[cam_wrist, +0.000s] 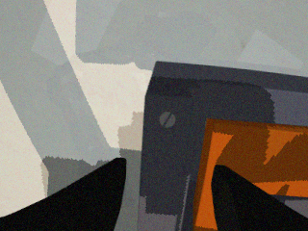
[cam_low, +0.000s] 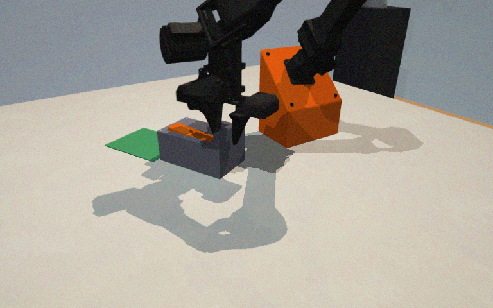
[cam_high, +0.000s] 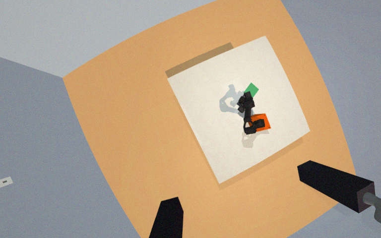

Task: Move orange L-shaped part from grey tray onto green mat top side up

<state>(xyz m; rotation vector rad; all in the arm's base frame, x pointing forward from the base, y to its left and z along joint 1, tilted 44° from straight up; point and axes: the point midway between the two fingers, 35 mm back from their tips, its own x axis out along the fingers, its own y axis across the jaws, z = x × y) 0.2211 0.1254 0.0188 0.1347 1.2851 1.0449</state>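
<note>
The grey tray [cam_low: 189,156] [cam_wrist: 168,144] stands beside the green mat [cam_high: 252,88] [cam_low: 134,143]. The orange L-shaped part [cam_low: 178,128] [cam_wrist: 241,140] is in its pocket. In the exterior view its end away from my fingers stands slightly above the tray top, with a thin side face showing. My gripper [cam_low: 226,136] [cam_wrist: 169,171] points down at the tray's other end, part-open and empty. One fingertip is at the part's L-shaped end; the other is outside the tray's end. That finger and shadow partly hide the L-shaped end, and contact is hard to see. The arm hides the tray in the top view.
The orange wedge-shaped block [cam_high: 267,123] [cam_low: 309,125] under the arm's base stands close behind the tray. A tall black block [cam_low: 370,54] is at the back right. Two black blocks [cam_high: 168,218] [cam_high: 331,182] show low in the top view, away from the white table top [cam_high: 281,84].
</note>
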